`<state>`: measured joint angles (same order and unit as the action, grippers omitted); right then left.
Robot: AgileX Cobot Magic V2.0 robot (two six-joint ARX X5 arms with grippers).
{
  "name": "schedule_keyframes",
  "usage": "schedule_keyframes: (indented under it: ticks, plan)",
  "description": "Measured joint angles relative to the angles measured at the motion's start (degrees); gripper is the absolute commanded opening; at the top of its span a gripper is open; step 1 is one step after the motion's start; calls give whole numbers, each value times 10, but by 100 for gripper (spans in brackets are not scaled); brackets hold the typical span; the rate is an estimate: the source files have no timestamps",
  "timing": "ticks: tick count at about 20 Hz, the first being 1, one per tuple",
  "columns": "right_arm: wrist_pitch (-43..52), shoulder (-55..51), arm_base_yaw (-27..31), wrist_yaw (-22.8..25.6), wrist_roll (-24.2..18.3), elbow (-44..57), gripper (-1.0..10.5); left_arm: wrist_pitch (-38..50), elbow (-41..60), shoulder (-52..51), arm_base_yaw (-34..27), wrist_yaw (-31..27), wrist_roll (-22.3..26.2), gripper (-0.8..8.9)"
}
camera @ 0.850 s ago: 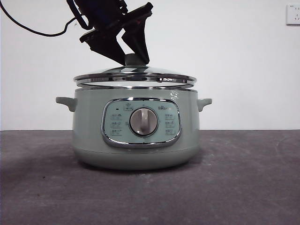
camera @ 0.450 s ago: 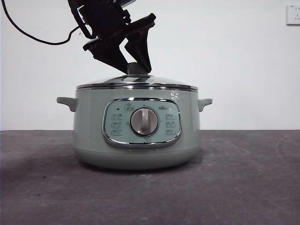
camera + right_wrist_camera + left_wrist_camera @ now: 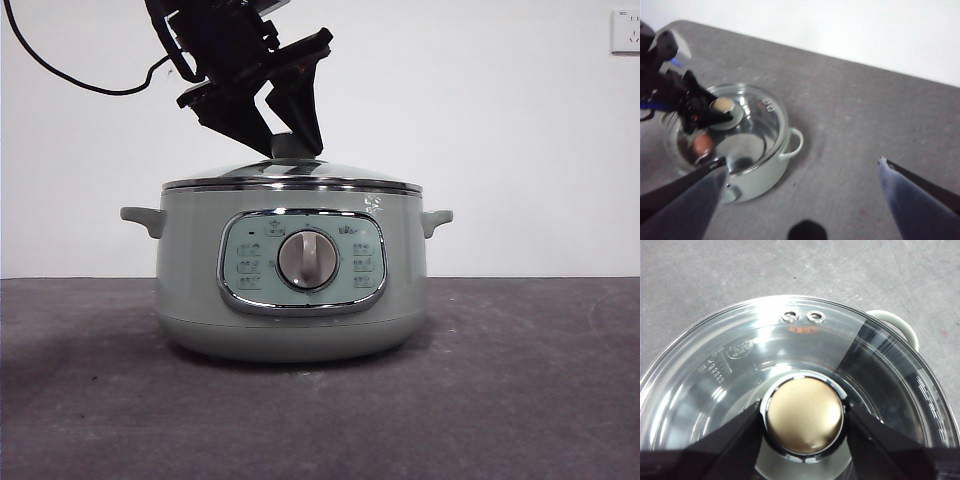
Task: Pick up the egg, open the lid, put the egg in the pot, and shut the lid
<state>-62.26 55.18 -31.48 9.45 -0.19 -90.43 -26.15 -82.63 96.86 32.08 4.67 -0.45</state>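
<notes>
Down from the upper left, one black left gripper (image 3: 283,125), tilted, jaws narrowed around the pale green knob (image 3: 291,146) of the lid (image 3: 292,178), one jaw pressed to each side of it. In the left wrist view, same grip: gold metal knob top (image 3: 805,415) ringed in chrome, a black jaw touching at either side, clamped on. One lid, glass dome with steel rim, seated flat on the pot (image 3: 291,275), rim to rim all round. Two small steam-hole rivets (image 3: 802,316) side by side in the glass near the rim.

One sage-green pot, upright at the middle of the grey counter (image 3: 520,400), well in from both side edges. Two side handles, one left (image 3: 142,217), one right (image 3: 437,217). One chrome-framed panel facing the counter's front edge, one grey dial (image 3: 307,259) at its centre.

One egg (image 3: 702,145), brown-orange, seen through the glass in the right wrist view, lying inside the pot under the closed lid.

Further right, one right gripper (image 3: 800,200), high over the counter and well apart from the pot, jaws spread wide with nothing between them. One white wall socket (image 3: 625,30) at the far upper right, on the wall behind the counter.
</notes>
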Motion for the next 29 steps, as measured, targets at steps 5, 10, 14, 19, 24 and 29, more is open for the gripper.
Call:
schedule_keyframes:
  ticks: [5,10,14,19,24,29]
  plan:
    - [-28,0,0,-35,0,0,503,-9,-1,0,0,0,0,491]
    - [-65,6,0,-35,0,0,503,-38,-1,-13,0,0,0,491]
    - [-94,14,0,-76,0,0,500,-82,-1,-70,0,0,0,490]
    - [-127,34,0,-159,-3,0,492,-209,-2,-187,0,31,-1,490]
    - [-153,64,0,-200,-5,0,151,-332,-2,-291,0,103,0,273]
    - [-153,77,0,-199,-7,0,-11,-374,-2,-333,0,108,0,-6]
